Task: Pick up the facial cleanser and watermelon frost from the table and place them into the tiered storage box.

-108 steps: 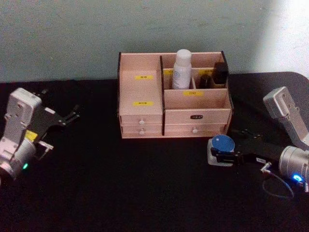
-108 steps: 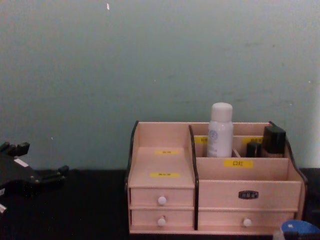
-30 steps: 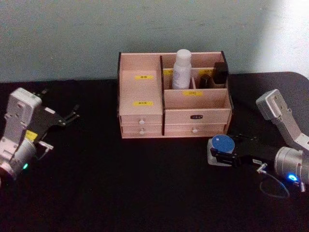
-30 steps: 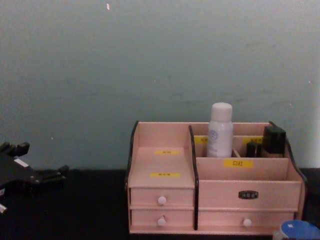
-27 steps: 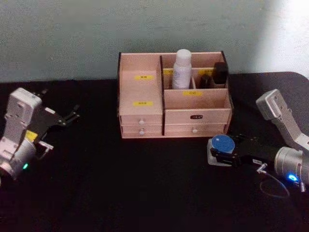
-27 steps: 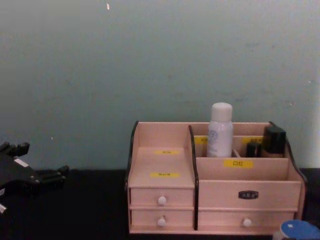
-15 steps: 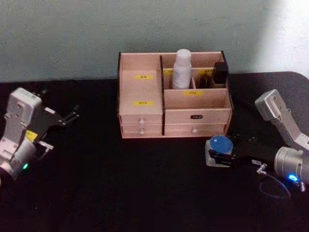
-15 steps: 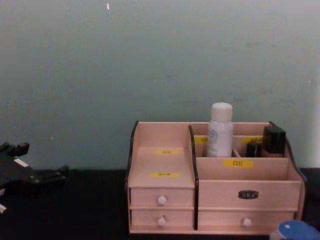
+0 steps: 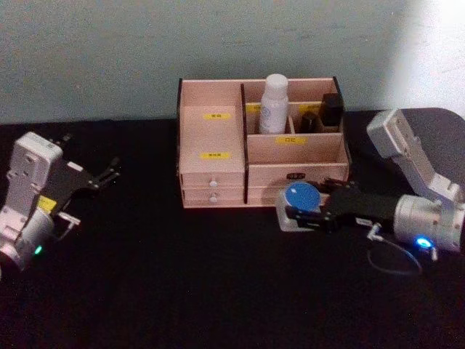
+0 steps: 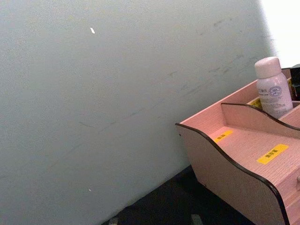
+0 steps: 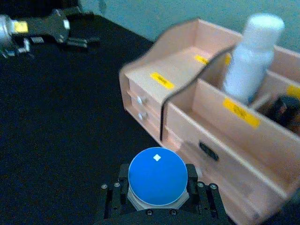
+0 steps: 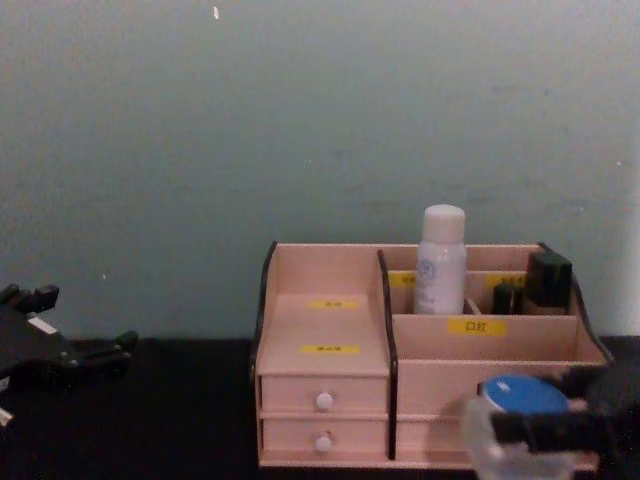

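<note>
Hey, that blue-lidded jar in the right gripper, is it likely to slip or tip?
The jar looks squat and wide, so it probably won't tip. Its clear round wall looks smooth, so it might slip in the right gripper.

Little legible from where I look. Yellow labels point(image 12: 330, 349) on tiered storage box point(image 12: 320, 275): dark characters, one reads 口红, most too small to read. Facial cleanser point(image 10: 273, 86): round pale-blue emblem, fine print, unreadable. Dark plate point(image 11: 206, 151) on front panel above drawer: blurred.
</note>
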